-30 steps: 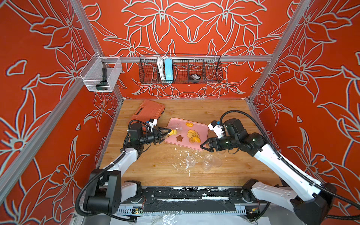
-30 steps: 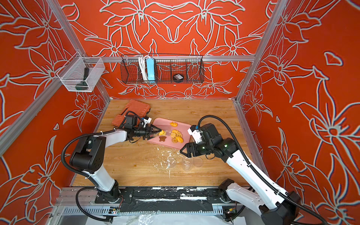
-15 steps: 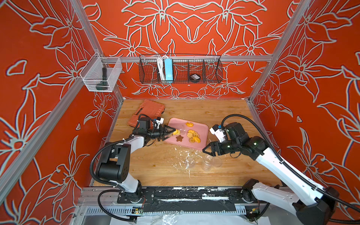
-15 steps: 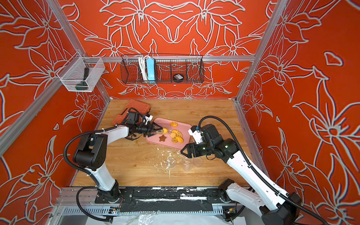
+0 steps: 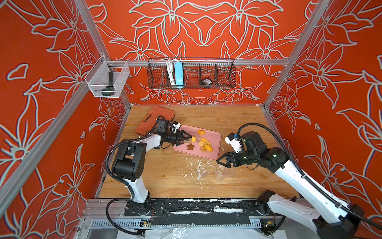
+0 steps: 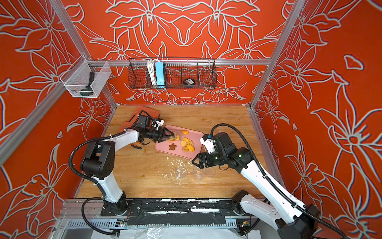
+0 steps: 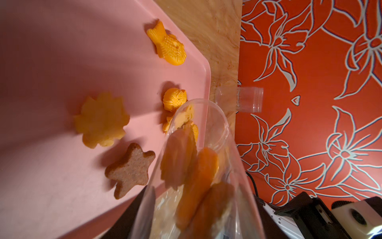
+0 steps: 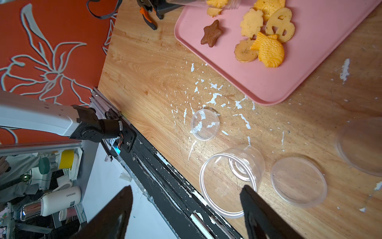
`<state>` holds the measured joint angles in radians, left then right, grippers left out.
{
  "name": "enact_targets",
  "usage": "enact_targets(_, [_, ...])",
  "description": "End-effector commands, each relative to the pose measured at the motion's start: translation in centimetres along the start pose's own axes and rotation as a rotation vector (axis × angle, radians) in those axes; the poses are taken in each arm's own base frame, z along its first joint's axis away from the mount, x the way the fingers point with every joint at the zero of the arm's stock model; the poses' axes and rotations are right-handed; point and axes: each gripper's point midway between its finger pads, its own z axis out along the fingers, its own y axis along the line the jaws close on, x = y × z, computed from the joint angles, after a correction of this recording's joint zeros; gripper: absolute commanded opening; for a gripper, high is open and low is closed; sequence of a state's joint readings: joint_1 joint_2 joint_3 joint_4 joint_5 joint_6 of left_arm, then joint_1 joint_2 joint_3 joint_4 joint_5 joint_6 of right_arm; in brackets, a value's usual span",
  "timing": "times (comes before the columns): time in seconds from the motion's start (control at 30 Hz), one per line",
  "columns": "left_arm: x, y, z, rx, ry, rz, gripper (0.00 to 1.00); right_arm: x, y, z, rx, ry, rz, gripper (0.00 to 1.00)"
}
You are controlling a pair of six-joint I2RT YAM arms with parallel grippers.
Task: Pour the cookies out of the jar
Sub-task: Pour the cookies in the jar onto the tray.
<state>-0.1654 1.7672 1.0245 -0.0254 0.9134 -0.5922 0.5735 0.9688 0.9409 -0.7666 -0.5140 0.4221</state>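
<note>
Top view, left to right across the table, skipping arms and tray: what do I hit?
Orange case → brown star cookie → small clear lid → empty clear jar → larger clear lid.

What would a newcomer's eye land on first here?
The left gripper holds a clear jar of cookies tipped over the pink tray, where more lie scattered. Nearer the front edge, the open right gripper hovers near an empty jar and loose lids among white flecks.

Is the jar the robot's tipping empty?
Not empty. In the left wrist view, several orange cookies sit inside the jar; others lie on the pink tray.
</note>
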Motion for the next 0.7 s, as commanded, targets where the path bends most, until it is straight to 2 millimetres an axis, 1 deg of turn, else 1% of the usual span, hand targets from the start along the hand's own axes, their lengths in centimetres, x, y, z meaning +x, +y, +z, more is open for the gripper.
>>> enact_targets(0.0, [-0.3, -0.1, 0.5, -0.058, 0.015, 0.041, 0.56, 0.7, -0.5, 0.1, 0.019, 0.012, -0.007, 0.83])
enact_targets(0.27, [-0.9, 0.7, 1.0, -0.107, 0.031, 0.052, 0.55, 0.7, -0.6, 0.1, 0.02, 0.011, -0.003, 0.83])
enact_targets(0.33, [-1.0, 1.0, 0.8, -0.142, 0.03, 0.066, 0.55, 0.7, -0.5, 0.0, 0.021, 0.01, -0.005, 0.83])
enact_targets(0.4, [-1.5, 1.4, 0.4, -0.217, 0.013, 0.099, 0.54, 0.6, -0.6, 0.0, 0.023, 0.008, -0.006, 0.83])
enact_targets(0.43, [-1.6, 1.1, 0.5, -0.244, 0.01, 0.123, 0.54, 0.6, -0.6, 0.1, 0.024, 0.006, -0.006, 0.84])
enact_targets(0.47, [-1.5, 0.5, 0.8, -0.239, 0.018, 0.137, 0.54, 0.5, -0.7, 0.2, 0.024, 0.007, -0.005, 0.84])
enact_targets(0.53, [-0.7, -1.5, 1.6, -0.121, 0.057, 0.121, 0.54, 0.4, -0.7, 0.5, 0.023, 0.009, -0.001, 0.84])
enact_targets(0.57, [-0.4, -2.1, 1.8, -0.068, 0.07, 0.105, 0.54, 0.3, -0.7, 0.6, 0.02, 0.01, 0.002, 0.84])
enact_targets(0.6, [-0.4, -1.8, 1.9, -0.081, 0.071, 0.103, 0.54, 0.2, -0.5, 0.7, 0.014, 0.011, 0.002, 0.84])
enact_targets(0.63, [-0.8, -0.7, 1.6, -0.157, 0.059, 0.123, 0.54, 0.2, -0.4, 0.7, 0.009, 0.013, 0.004, 0.84])
enact_targets(0.67, [-1.1, -0.6, 1.5, -0.169, 0.049, 0.131, 0.54, 0.1, -0.4, 0.6, 0.007, 0.01, 0.004, 0.84])
